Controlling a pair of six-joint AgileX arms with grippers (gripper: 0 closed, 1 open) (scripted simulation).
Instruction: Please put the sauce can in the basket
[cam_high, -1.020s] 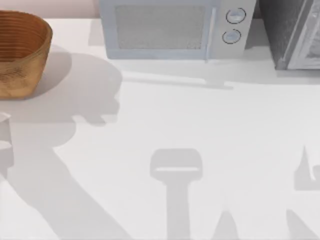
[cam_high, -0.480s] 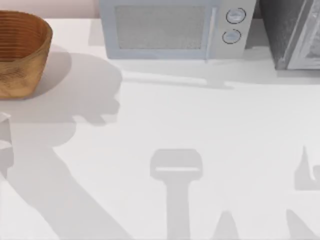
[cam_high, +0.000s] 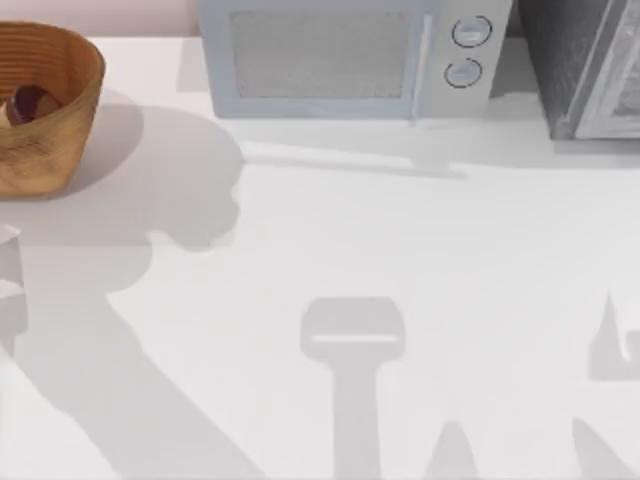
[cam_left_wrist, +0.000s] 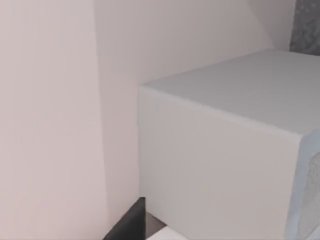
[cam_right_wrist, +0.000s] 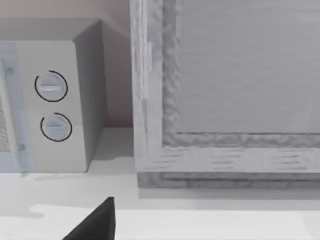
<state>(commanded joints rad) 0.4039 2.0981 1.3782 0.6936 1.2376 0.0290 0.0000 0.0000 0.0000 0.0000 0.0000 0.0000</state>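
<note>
gripper state can't be told for either arm. sauce can (cam_high: 28, 103), dark maroon top, lies inside the basket (cam_high: 70, 120) against its ribbed wall, at the table's (cam_high: 400, 240) far left edge. microwave (cam_high: 345, 60) along the back edge; wide bare tabletop in front.

A white surface (cam_high: 420, 250) spreads wide, crossed by soft grey shadows. At its far edge stands a pale microwave (cam_high: 350, 58) with two round dials, a speckled grey cabinet (cam_high: 585, 65) to its right, and a pinkish wall (cam_left_wrist: 50, 100) behind.
</note>
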